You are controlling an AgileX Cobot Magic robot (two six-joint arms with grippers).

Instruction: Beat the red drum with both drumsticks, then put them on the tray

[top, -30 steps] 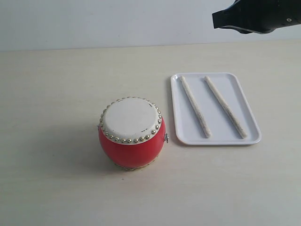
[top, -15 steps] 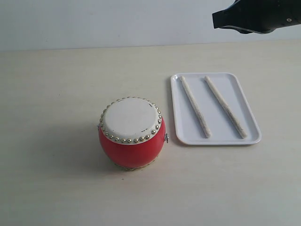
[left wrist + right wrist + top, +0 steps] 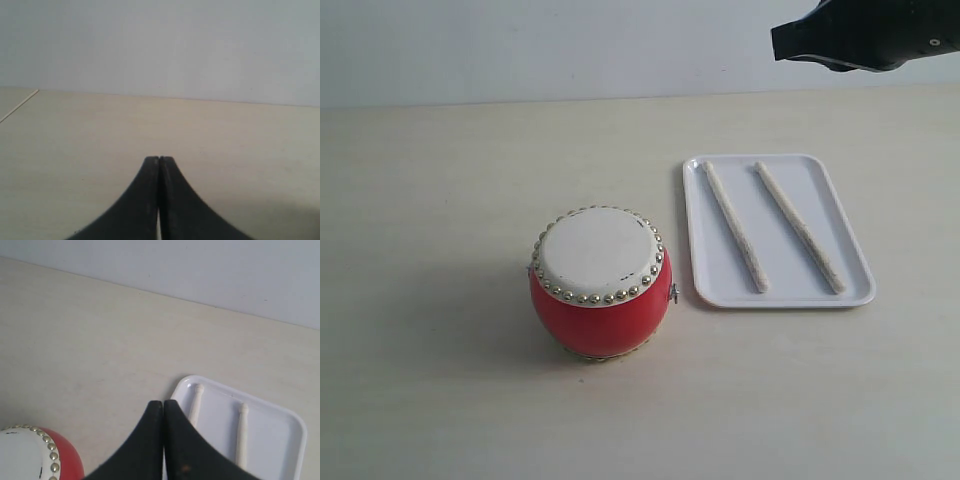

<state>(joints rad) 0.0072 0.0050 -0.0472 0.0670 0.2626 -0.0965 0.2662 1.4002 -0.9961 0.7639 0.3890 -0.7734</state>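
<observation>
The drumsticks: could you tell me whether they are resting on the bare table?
No, both drumsticks lie side by side inside the tray.

Pale table (image 3: 440, 380) — red drum (image 3: 600, 320) upright, white tray (image 3: 705, 290) just beside it.

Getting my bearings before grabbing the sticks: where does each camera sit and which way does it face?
Exterior: raised, off the arms, looking down on the table with red drum, tray and both drumsticks; part of the right arm shows top right.
Left wrist: behind the shut left claw, facing low across the tabletop to the wall.
Right wrist: behind the shut right claw, angled down at tray, stick ends and drum edge.
Shared: exterior and right wrist both show drum, tray, drumsticks.
</observation>
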